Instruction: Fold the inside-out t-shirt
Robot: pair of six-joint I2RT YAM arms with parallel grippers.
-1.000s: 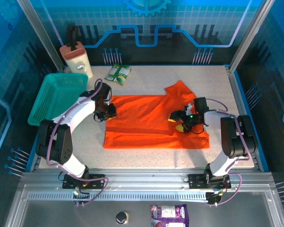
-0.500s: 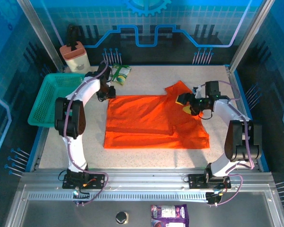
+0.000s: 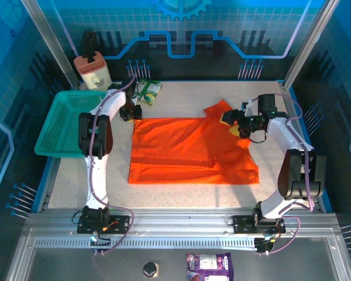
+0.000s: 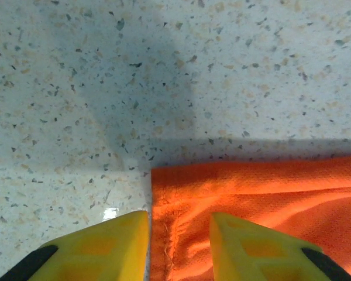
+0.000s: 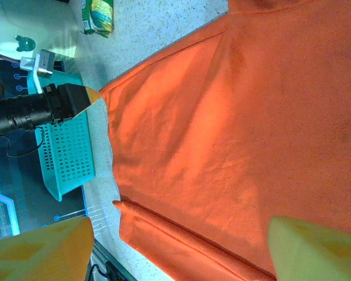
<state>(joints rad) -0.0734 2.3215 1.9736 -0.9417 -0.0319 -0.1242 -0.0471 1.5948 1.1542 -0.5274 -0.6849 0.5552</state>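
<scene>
Orange t-shirt (image 3: 181,152) lies flat — teal basket (image 3: 67,120) well left.

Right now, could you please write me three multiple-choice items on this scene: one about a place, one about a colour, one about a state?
1. In the top view, where does the teal basket lie from the t-shirt?
A) to its left B) to its right C) on it
2. What colour are the left end effector's fingers?
A) white B) yellow C) green
3. The right end effector is:
A) shut on the t-shirt B) shut on the basket C) open

1 A: the basket sits left of the cloth.
2 B: both fingers show yellow in the left wrist view.
3 C: its fingers stand wide apart above the cloth.
</scene>
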